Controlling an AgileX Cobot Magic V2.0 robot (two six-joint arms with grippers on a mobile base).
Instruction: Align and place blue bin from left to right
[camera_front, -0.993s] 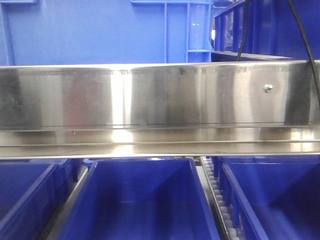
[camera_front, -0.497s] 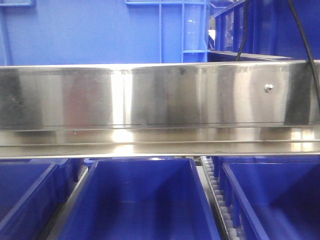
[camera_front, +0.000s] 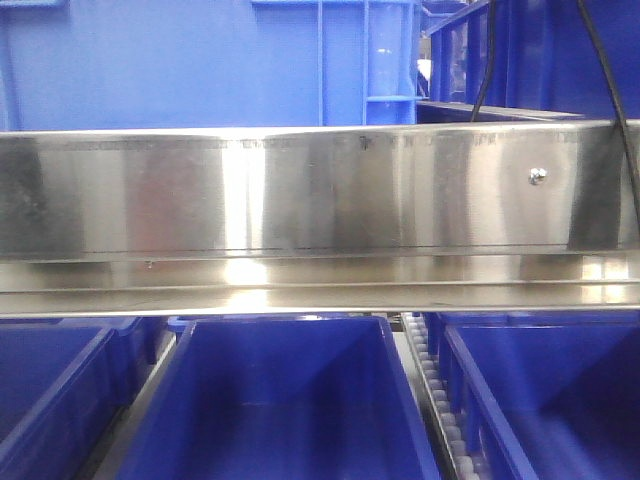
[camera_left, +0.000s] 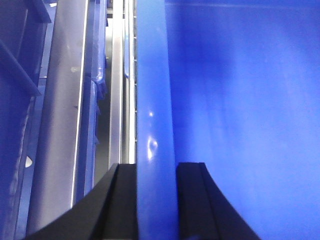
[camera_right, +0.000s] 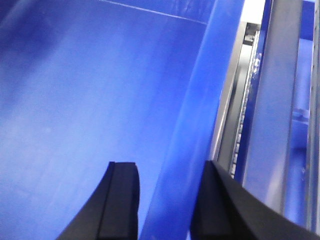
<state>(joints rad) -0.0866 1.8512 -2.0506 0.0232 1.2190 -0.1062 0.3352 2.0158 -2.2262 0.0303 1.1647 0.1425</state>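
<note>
- Holding: left gripper (camera_left: 156, 200), black fingers (camera_left: 120, 200) clamped on either side of one upright wall of the blue bin (camera_left: 155, 90); grasp sits square to the rim.
- Right gripper (camera_right: 167, 200): fingers astride the opposite wall, pads seemingly pressed to it; grasp is a little skewed to the rim line.
- Blue bin: carried between both arms, its hollow inside open to each wrist view; steel track (camera_right: 280, 100) just beside its outer face.
- Lower row, front view: left bin (camera_front: 40, 390), middle bin (camera_front: 280, 400) and right bin (camera_front: 540, 390) side by side, with a roller strip (camera_front: 430, 385) between middle and right.
- Steel rail (camera_front: 300, 190): spans the view above that row — black cable (camera_front: 608, 80) hanging at far right.
- Handling note: hold both grips equally firm and level, move the arms as one so the walls do not twist, and square the bin to the rail before lowering — mind the cable.
</note>
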